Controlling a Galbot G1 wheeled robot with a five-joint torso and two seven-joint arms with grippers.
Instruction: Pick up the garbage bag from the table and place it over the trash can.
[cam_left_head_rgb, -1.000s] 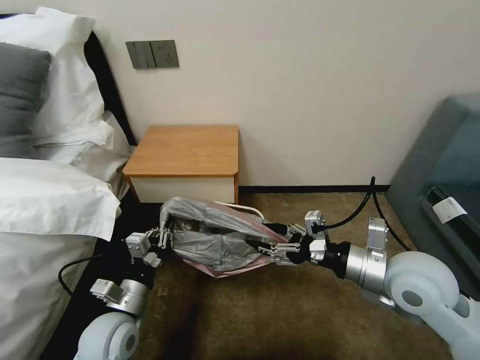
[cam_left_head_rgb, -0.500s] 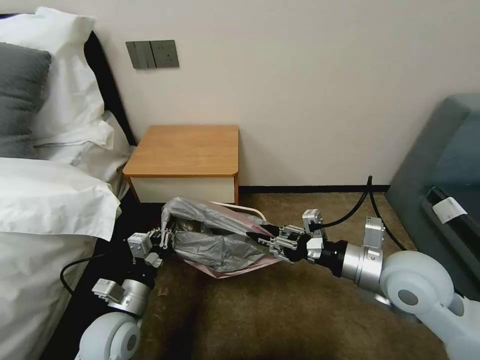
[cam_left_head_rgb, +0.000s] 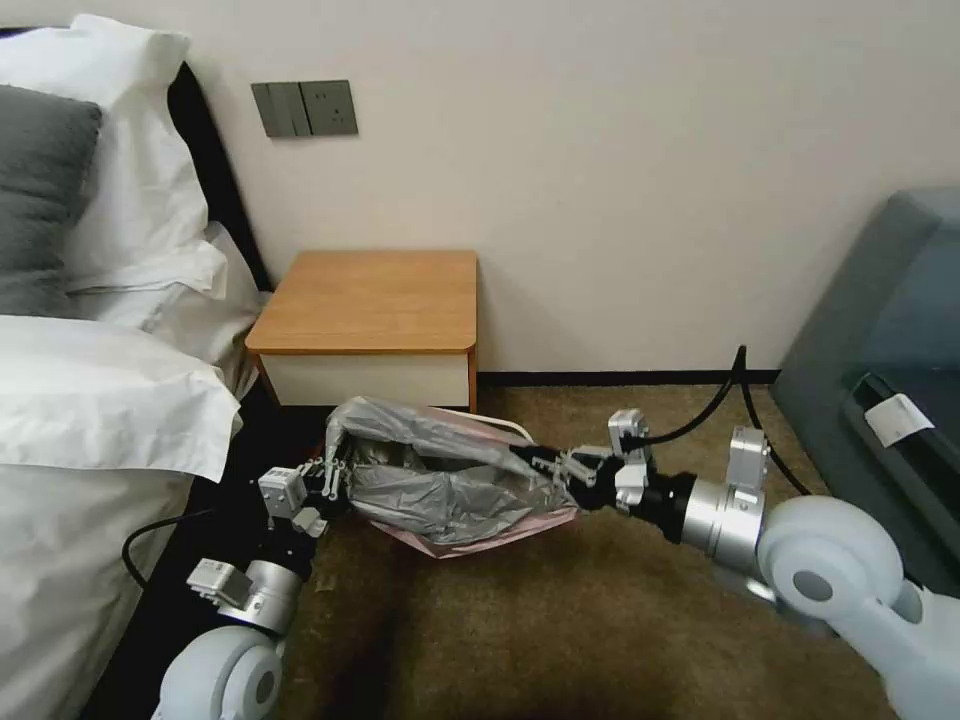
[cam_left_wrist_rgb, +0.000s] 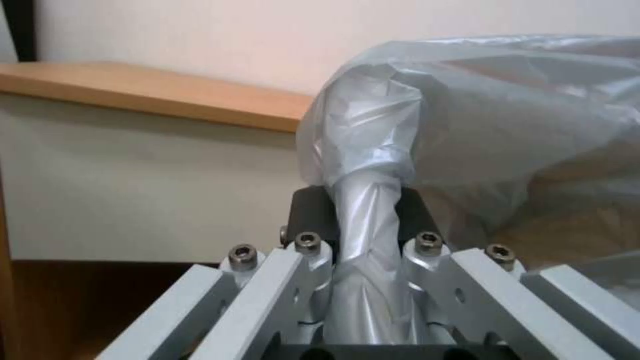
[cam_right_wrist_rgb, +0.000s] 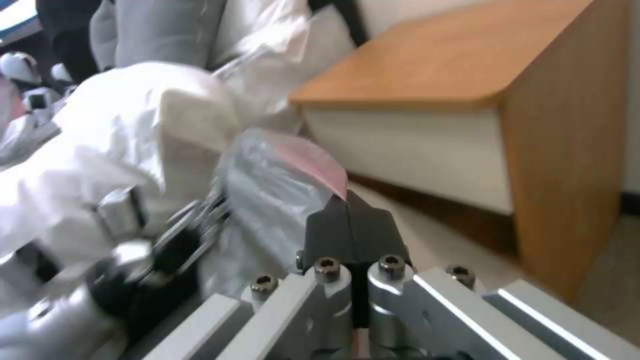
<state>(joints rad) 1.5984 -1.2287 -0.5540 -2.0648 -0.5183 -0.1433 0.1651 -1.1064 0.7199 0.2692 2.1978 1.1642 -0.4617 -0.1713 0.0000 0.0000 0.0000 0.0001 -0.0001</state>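
Grey garbage bag (cam_left_head_rgb: 440, 480) stretched between 2 tools

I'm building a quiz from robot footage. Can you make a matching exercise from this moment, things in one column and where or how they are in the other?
Things:
1. garbage bag
2. left gripper
3. right gripper
4. table

States:
A. shut on a twisted grey strand of plastic
B. bare wooden top, against the wall
C. stretched between two grippers, low over the carpet
D. pads shut at the bag's pink edge

Pairs: 1-C, 2-A, 3-D, 4-B
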